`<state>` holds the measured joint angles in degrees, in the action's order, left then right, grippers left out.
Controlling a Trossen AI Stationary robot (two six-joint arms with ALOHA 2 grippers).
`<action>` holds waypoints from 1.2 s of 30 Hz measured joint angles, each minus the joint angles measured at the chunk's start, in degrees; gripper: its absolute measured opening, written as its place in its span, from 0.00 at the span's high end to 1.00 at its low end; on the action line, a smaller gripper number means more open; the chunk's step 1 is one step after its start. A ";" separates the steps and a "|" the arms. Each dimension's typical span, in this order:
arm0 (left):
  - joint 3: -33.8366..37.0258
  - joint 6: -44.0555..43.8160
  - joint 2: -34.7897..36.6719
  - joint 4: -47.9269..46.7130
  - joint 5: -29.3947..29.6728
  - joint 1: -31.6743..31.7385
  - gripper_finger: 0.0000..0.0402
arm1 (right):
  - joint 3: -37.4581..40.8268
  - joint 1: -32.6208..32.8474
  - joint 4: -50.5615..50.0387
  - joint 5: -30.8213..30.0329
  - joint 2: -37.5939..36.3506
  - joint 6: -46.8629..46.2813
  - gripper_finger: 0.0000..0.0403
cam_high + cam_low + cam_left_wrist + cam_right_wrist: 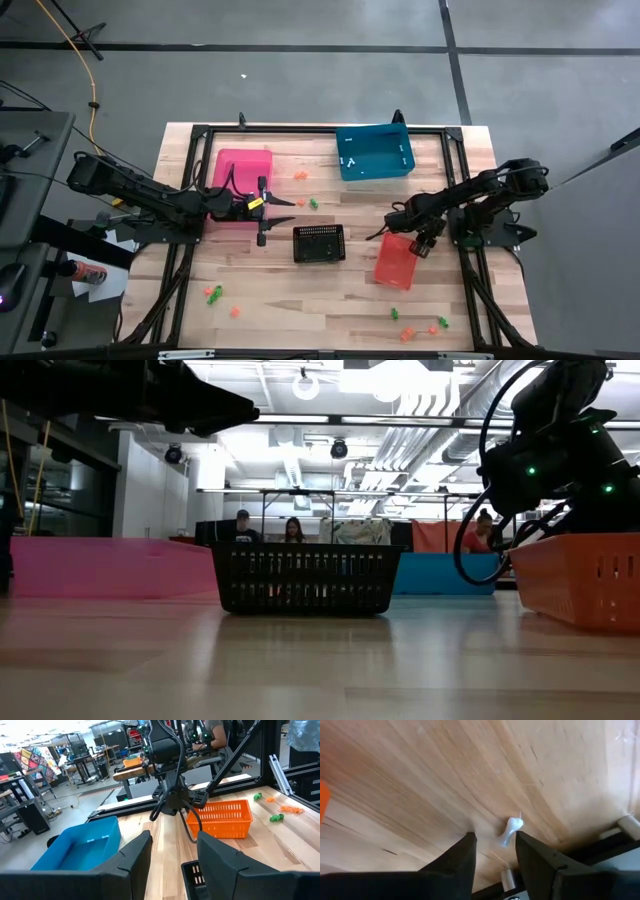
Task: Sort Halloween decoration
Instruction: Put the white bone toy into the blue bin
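The right gripper (494,847) points down at the light wooden table (300,300), close to its right side and just beside the orange plastic basket (396,262). Its two dark fingers (455,860) are apart. A tiny white trinket (510,831) with a thin stem lies on the wood just past the fingertips, in line with the gap between them. Nothing is pinched between the fingers. It may be a small ghost shape, but that is hard to tell.

The left gripper (283,213) hangs above the table next to the flat pink bin (243,172). Its fingers (127,862) are apart too and hold nothing. It points across the table toward the right arm and the orange plastic basket.

A black mesh basket (319,243) sits in the middle of the table. A blue bin (374,152) sits at the far edge, with little white bits (349,160) inside.

More small trinkets are spread on the wood. Some orange and green ones (307,201) lie between the pink and blue bins. Some (213,293) lie near the front left. Others (415,329) lie near the front right.

People sit at desks in the room behind the table.
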<state>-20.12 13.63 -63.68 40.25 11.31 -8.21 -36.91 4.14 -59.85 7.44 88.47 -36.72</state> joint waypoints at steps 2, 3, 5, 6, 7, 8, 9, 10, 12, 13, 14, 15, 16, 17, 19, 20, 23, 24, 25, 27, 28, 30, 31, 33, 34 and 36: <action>0.00 0.00 0.00 0.01 0.00 -0.01 0.64 | -0.02 0.00 0.14 0.07 0.00 -0.65 0.74; 0.00 0.00 0.00 0.00 0.00 0.00 0.64 | -0.04 0.00 0.20 0.07 0.00 -0.75 0.77; 0.00 0.00 0.00 0.00 0.00 -0.02 0.64 | -0.07 -0.01 0.35 0.05 0.00 -0.91 0.84; 0.00 0.00 0.00 0.00 0.00 0.00 0.64 | -0.09 -0.02 0.38 0.03 0.00 -0.95 0.87; 0.00 0.00 0.00 0.02 0.00 0.00 0.64 | -0.10 -0.02 0.39 -0.03 0.00 -0.96 0.90; 0.00 0.00 0.00 0.02 0.00 0.00 0.64 | -0.11 -0.02 0.37 -0.19 0.00 -0.98 0.93; 0.00 0.00 0.00 0.00 0.00 0.00 0.64 | -0.12 -0.02 0.33 -0.35 -0.01 -1.24 0.96; 0.00 0.00 0.00 0.00 0.00 0.00 0.64 | -0.15 -0.03 0.24 -0.46 -0.02 -1.77 0.97; 0.00 0.00 0.00 0.02 0.00 0.00 0.64 | -0.15 -0.04 0.10 -0.79 -0.02 -1.87 0.99; 0.00 0.00 0.00 0.00 0.00 -0.02 0.64 | -0.15 -0.04 0.06 -0.81 -0.02 -1.89 0.98; 0.00 0.00 0.00 0.00 0.00 -0.02 0.64 | -0.15 -0.04 0.06 -0.81 -0.02 -1.87 0.98; 0.00 0.00 0.00 0.00 0.00 0.00 0.64 | -0.15 -0.04 0.06 -0.80 -0.02 -1.87 0.97; 0.00 0.00 0.00 0.00 0.00 0.00 0.64 | -0.15 -0.04 0.06 -0.78 -0.02 -1.87 0.96; 0.00 0.00 0.00 0.00 0.00 0.00 0.64 | -0.15 -0.04 0.06 -0.78 -0.02 -1.87 0.96; 0.00 0.00 0.00 0.00 0.00 0.00 0.64 | -0.15 -0.04 0.03 -0.76 -0.02 -1.87 0.96; 0.00 0.00 0.00 0.00 0.00 -0.02 0.64 | -0.13 -0.02 0.01 -0.74 -0.02 -1.89 0.97; 0.00 0.00 0.00 0.00 0.00 -0.02 0.64 | -0.15 -0.02 -1.19 -0.72 -0.02 -2.37 0.99; 0.00 0.00 0.00 0.00 0.00 -0.02 0.64 | -0.15 0.00 -1.89 -0.78 -0.02 -2.95 0.99; 0.00 0.02 0.00 0.00 0.00 -0.01 0.64 | -0.13 0.00 -3.02 -0.88 -0.02 -3.43 0.99; 0.00 0.35 0.00 0.00 0.00 -0.02 0.64 | -0.04 0.00 -5.20 -0.94 -0.36 -3.96 0.99; 0.00 0.65 0.00 0.00 0.00 0.00 0.64 | -0.04 0.00 -5.66 -0.91 -0.79 -3.99 0.99; 0.00 1.03 0.00 0.00 0.00 0.00 0.64 | -0.04 0.00 -6.82 -0.80 -1.91 -4.70 0.99; 0.00 1.03 0.00 0.02 0.00 0.00 0.64 | -0.04 0.00 -7.25 -0.76 -2.65 -5.03 1.00; 0.00 1.38 0.00 0.02 0.00 -0.02 0.64 | -0.04 0.00 -7.09 -0.63 -4.34 -5.77 1.00; 0.00 1.67 0.00 0.04 0.00 -0.02 0.64 | -0.04 0.00 -7.11 -0.41 -5.34 -6.41 1.00; 0.00 1.95 0.00 0.04 0.00 -0.02 0.64 | -0.04 0.02 -7.02 -0.35 -7.49 -7.24 1.00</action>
<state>-20.12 15.57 -63.68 40.29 11.31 -8.23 -36.95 4.16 -66.87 7.09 80.98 -43.96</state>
